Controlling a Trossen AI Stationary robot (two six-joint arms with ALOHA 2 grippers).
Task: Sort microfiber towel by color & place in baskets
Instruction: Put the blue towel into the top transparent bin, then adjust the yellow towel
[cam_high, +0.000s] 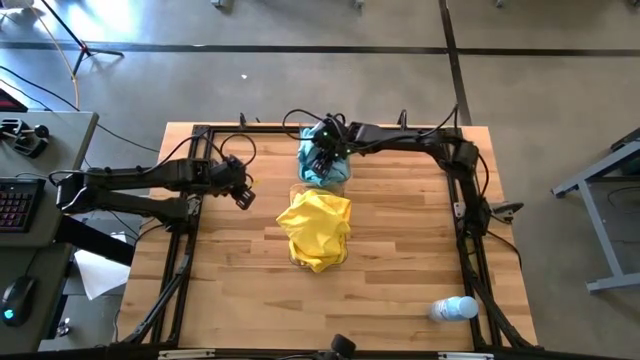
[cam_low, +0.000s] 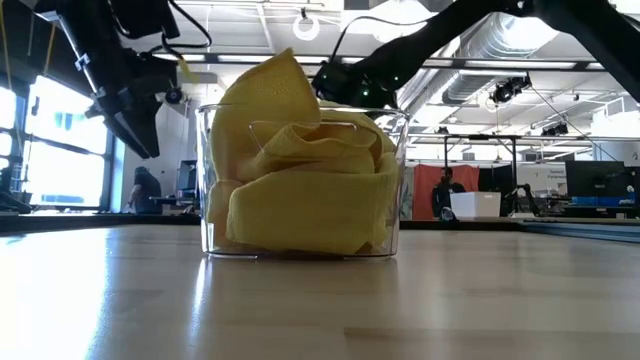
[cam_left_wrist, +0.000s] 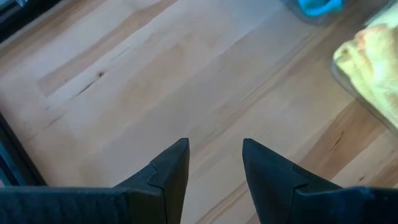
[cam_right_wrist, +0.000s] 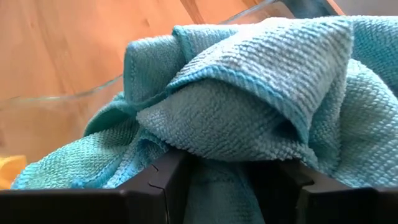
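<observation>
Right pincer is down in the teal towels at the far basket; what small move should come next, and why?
Probably lift the right pincer straight up: the teal towels already sit heaped in their basket, cloth bunched between its open fingers, so watch for snagging.

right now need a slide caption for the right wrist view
Right gripper pressed into a pile of teal towels inside a clear basket, wooden table behind.
</observation>
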